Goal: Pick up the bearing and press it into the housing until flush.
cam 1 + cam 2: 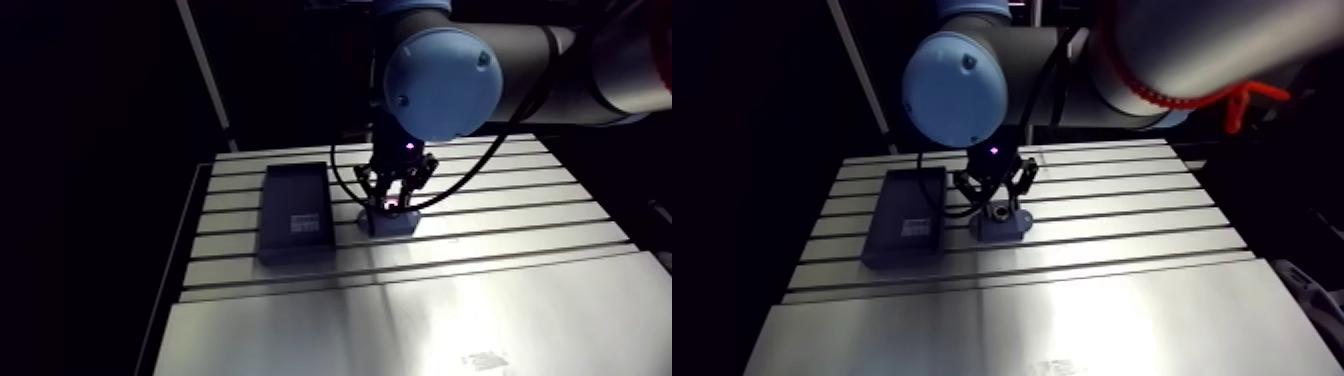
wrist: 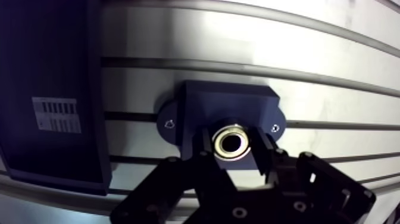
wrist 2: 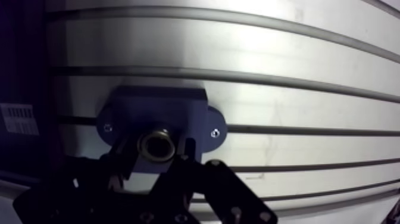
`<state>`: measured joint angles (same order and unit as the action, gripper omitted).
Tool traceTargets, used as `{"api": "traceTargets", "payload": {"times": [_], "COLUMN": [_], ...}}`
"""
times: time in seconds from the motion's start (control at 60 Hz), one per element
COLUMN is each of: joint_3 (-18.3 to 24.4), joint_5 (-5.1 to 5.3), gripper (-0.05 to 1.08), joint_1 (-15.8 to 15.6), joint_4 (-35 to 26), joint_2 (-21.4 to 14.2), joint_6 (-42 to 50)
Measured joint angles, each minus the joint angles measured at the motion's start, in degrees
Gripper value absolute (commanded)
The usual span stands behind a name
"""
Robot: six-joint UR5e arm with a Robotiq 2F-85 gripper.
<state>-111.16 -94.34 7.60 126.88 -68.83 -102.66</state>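
1. The housing (image 2: 226, 104) is a dark blue block with a rounded ear on each of two opposite sides. It stands on the slotted table (image 2: 297, 53), straddling one of the slots.
2. The bearing (image 2: 232, 143), a metal ring with a bright rim, is located at the housing's bore, on the part of the housing nearest the pincer.
3. Whether the bearing is seated flush with the housing cannot be determined from the wrist view.
4. The pincer (image 2: 233, 146) is positioned directly over the housing and, as seen in the arm view, is pointed down at it.
5. The pincer is closed to a narrow gap. The two fingers (image 2: 205, 149) are set against opposite sides of the bearing, which is gripped between them.
6. A small marking, too small to be identified, is visible on each ear of the housing, one on each side of the bearing.
7. A dark tray (image 2: 47, 71) lies beside the housing. It is separated from the housing by a strip of bare table, and nothing is seen between them.
8. A white label (image 2: 56, 114) with printed bars is fixed inside the tray, on the tray's half that lies level with the housing.
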Motion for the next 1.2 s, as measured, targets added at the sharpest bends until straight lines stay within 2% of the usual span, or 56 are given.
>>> {"api": "traceTargets", "payload": {"times": [1.2], "joint_3": [-0.1], "joint_5": [-0.1], "gripper": [0.61], "joint_1": [0.0], "joint_4": [0.0], "joint_2": [0.0], "joint_6": [0.0]}}
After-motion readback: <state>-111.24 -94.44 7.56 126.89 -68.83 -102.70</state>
